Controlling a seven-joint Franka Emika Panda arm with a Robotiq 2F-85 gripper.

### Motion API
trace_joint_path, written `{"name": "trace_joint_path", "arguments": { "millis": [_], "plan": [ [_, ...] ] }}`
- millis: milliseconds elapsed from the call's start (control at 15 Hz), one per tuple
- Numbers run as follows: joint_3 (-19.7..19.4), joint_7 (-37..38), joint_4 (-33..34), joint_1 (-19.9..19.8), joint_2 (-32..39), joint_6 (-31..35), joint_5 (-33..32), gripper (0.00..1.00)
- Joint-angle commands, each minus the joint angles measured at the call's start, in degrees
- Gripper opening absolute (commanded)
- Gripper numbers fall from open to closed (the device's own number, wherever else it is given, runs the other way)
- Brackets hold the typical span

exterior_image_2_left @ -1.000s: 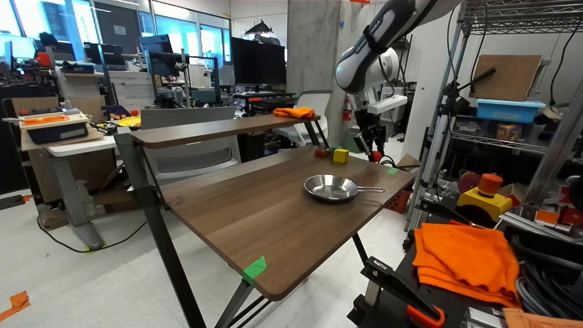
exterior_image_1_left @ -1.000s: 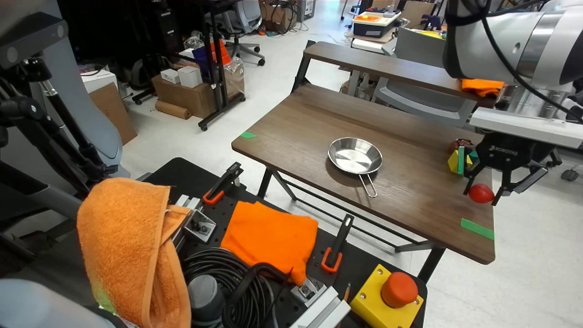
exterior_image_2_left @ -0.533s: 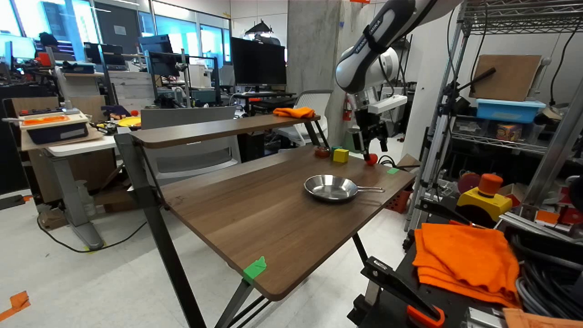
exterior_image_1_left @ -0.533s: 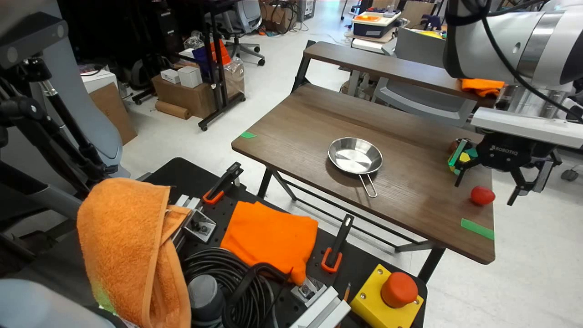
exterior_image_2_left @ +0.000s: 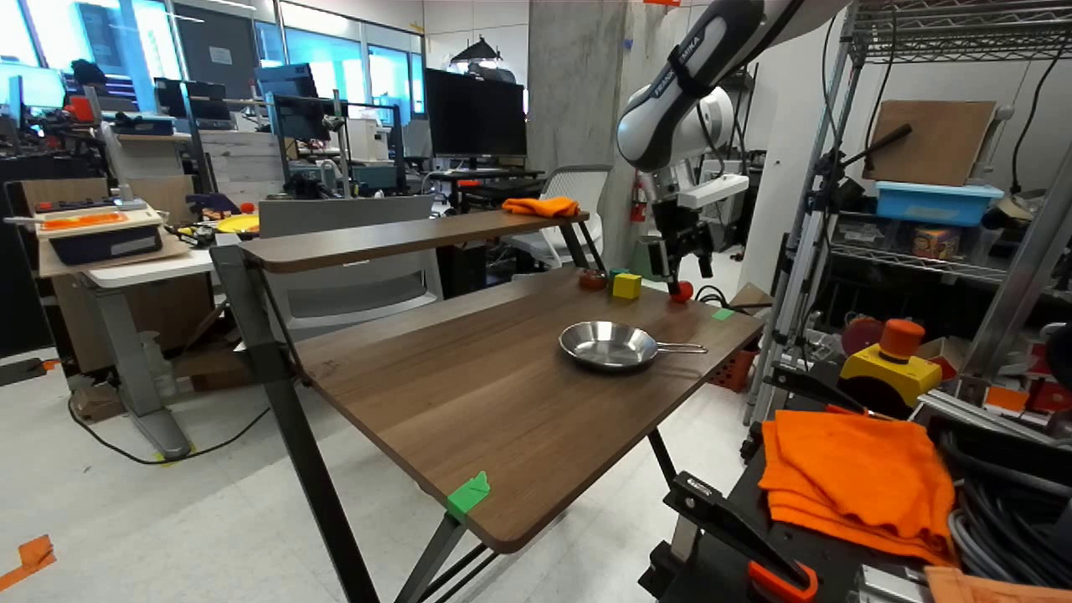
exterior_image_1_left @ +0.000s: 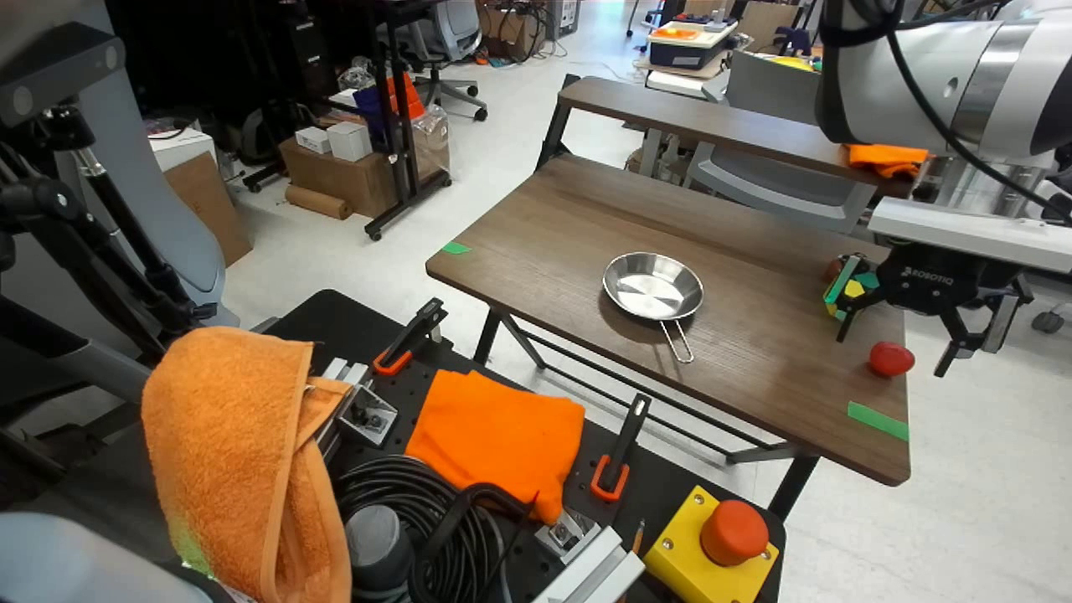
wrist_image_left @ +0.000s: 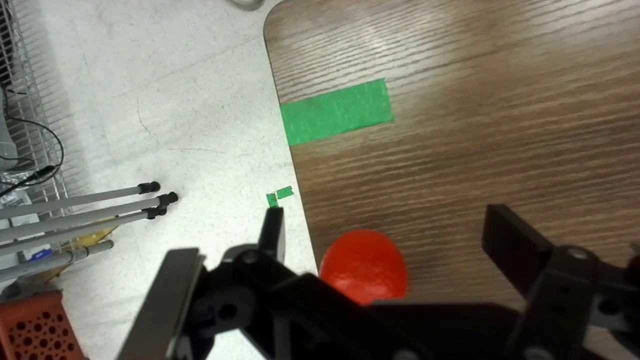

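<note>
The gripper [wrist_image_left: 384,217] hangs with its 2 fingers [wrist_image_left: 271,232] spread wide; from where I stand, a round red object [exterior_image_1_left: 890,358] shows between them, resting on the bench [exterior_image_1_left: 754,327] near its edge.

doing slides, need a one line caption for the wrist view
Open gripper over a partly hidden round red object near the edge of a brown table, green tape at that edge.

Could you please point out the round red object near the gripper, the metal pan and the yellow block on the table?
Round red object [wrist_image_left: 365,265]: wrist view, middle of its visible surface.
Metal pan [exterior_image_1_left: 656,296]: an exterior view, its bare inner bottom.
Yellow block [exterior_image_2_left: 626,288]: an exterior view, its side facing the camera.
</note>
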Motion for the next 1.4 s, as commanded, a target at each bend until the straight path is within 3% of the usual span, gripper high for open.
{"name": "trace_joint_path", "arguments": {
  "millis": [0,667,1333],
  "plan": [
    [0.28,1.22,-3.8,1.17,-4.19,1.71,-0.48,1.0],
    [0.24,8.09,-19.21,5.72,-19.4,6.51,-0.28,1.0],
    [3.23,12.95,-48.59,16.77,-40.87,18.02,-9.23,1.0]
  ]
}}
